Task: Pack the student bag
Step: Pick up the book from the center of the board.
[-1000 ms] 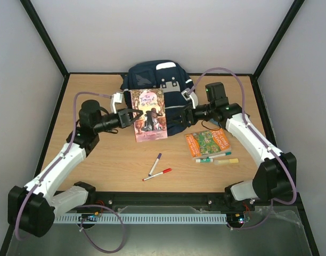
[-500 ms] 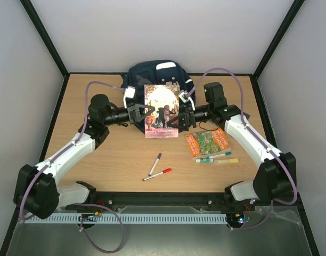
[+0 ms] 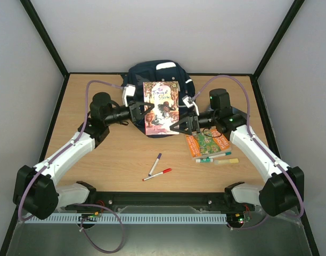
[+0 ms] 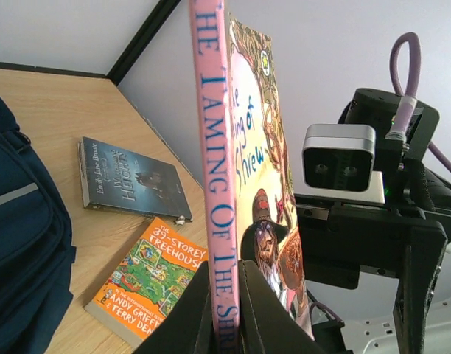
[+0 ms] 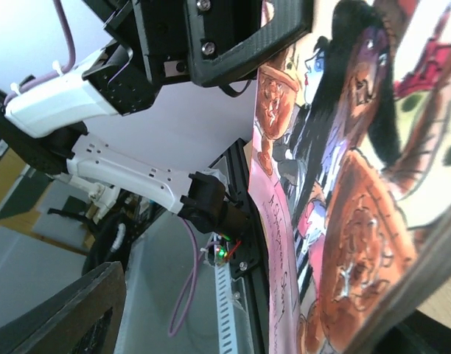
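Left gripper (image 3: 143, 111) is clamped on the spine of the pink paperback (image 3: 162, 106), standing it upright just in front of the student bag (image 3: 152, 72), which lies at the far middle of the table (image 3: 99, 154). Right gripper (image 3: 183, 126) sits at the book's lower right edge, jaws apart, not pinching it. My read: book 1 is going in, while the orange paperback (image 3: 207, 143) lies unpacked. The next move calls for the right gripper to close on that free edge and take the book over as the left lets go. Whether the bag's mouth is open, I cannot tell.
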### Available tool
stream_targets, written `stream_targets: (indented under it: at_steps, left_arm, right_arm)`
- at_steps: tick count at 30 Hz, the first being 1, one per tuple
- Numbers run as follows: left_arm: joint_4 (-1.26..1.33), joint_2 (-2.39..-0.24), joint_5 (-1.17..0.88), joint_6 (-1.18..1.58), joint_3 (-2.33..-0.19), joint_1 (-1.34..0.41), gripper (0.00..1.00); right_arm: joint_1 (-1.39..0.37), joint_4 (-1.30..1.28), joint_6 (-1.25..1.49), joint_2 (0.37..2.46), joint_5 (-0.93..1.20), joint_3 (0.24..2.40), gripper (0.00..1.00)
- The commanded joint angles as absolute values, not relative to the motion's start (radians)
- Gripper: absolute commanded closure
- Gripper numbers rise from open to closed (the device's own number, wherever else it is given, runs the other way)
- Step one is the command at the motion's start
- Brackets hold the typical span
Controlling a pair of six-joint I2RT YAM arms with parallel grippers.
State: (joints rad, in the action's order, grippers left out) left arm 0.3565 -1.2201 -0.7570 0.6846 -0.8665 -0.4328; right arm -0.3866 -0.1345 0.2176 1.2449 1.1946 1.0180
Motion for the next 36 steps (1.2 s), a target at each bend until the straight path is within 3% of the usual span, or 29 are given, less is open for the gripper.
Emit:
stream_targets:
  at_steps: [1, 7, 11, 20, 22, 24, 26, 29, 36]
  left_arm:
    - [0.363, -1.222, -0.735, 0.648, -0.897, -0.455, 0.97]
    - [0.356, -1.229, -0.724, 0.637, -0.891, -0.477, 0.97]
    - [0.358, -1.23, -0.704, 0.632, -0.876, -0.477, 0.98]
    - [0.323, -1.257, -0.654, 0.605, -0.89, -0.477, 0.98]
    - [0.299, -1.28, -0.632, 0.589, -0.904, -0.477, 0.89]
    - [0.258, -1.313, -0.612, 0.563, -0.932, -0.477, 0.64]
    - [0.197, -1.358, -0.579, 0.535, -0.971, -0.477, 0.49]
    - [0.116, -1.419, -0.499, 0.475, -1.025, -0.479, 0.41]
    - [-0.157, -1.607, -0.318, 0.254, -1.209, -0.521, 0.38]
  right_arm:
    - [-0.393, -0.057, 0.322, 1.269, 1.202, 1.041, 0.29]
    - [-0.393, -0.059, 0.349, 1.286, 1.145, 1.069, 0.44]
    - [-0.39, -0.066, 0.361, 1.267, 1.084, 1.069, 0.68]
    - [-0.359, -0.121, 0.365, 1.25, 0.922, 1.059, 0.99]
    - [-0.344, -0.145, 0.351, 1.252, 0.858, 1.06, 0.99]
    - [-0.318, -0.155, 0.344, 1.255, 0.816, 1.055, 0.99]
    - [-0.281, -0.139, 0.333, 1.252, 0.827, 1.036, 0.99]
    - [-0.21, -0.108, 0.301, 1.232, 0.818, 0.988, 0.99]
    - [-0.033, -0.186, 0.116, 1.156, 0.675, 0.926, 0.99]
